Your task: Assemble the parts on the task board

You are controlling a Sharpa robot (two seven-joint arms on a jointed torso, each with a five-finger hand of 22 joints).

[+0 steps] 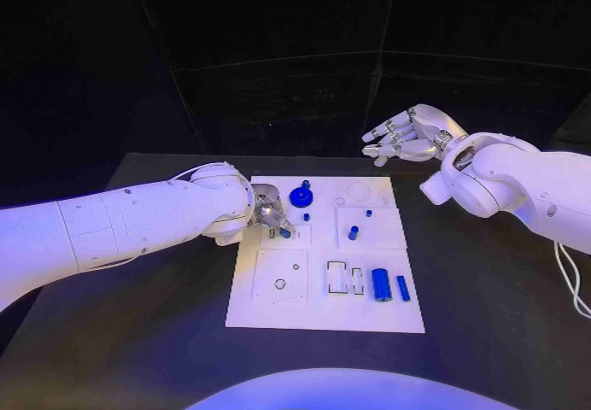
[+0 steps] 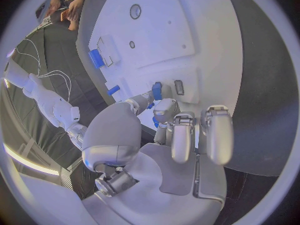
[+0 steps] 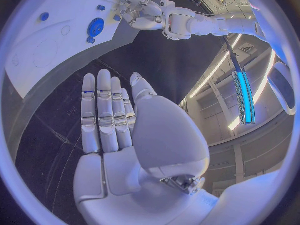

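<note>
Board [image 1: 323, 320]: white, rigid, flat at table centre. Right hand [image 1: 404, 135]: raised beyond it, fingers apart, empty. Left hand [image 1: 267, 213]: fingertips pinching a small blue peg [image 2: 156, 91] over the board's left half; likely light, hard, slippery; best gripped mid-length.

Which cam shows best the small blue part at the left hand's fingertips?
Left wrist view: the small blue part sits right at the left hand's fingertips on the task board, unobstructed. Head view shows the same part tiny and half hidden by that hand. Right wrist view shows the hand far off; the part can't be made out.
</note>
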